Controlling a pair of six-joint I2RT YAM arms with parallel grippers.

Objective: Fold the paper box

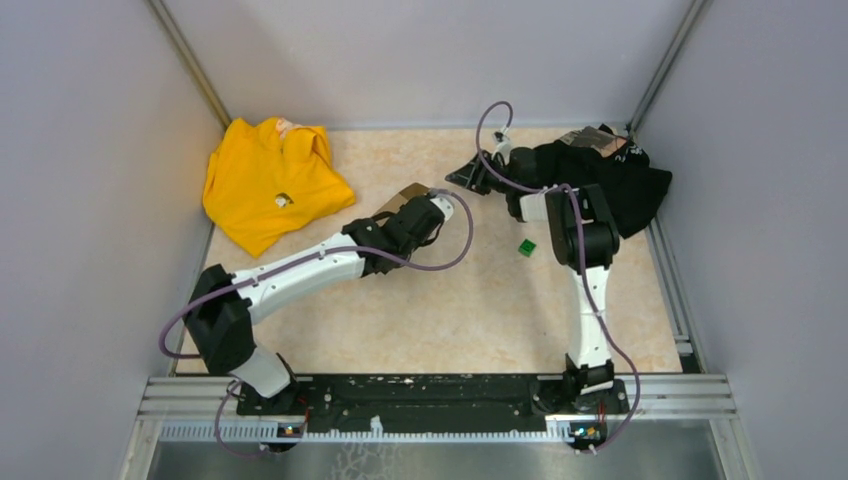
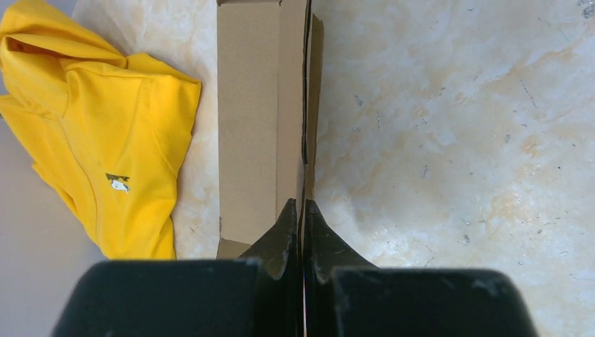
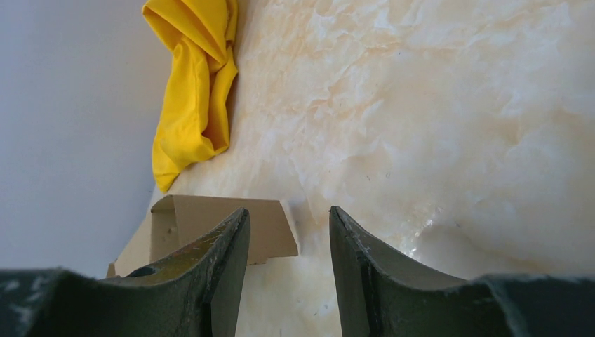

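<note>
Left gripper: jaws closed tight, pinching a thin upright wall of the paper box. Box sits upper centre of the overhead frame, beside the yellow garment. Right gripper: jaws partly apart, holding nothing, box flap at lower left of its view.

The left gripper is pinched closed, the right gripper parted.

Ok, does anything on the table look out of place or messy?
Yes: a yellow shirt lies crumpled at the far left, a black garment is heaped at the far right, and a green cube sits loose right of centre. The box, pinched by the left gripper, looks undamaged.
</note>
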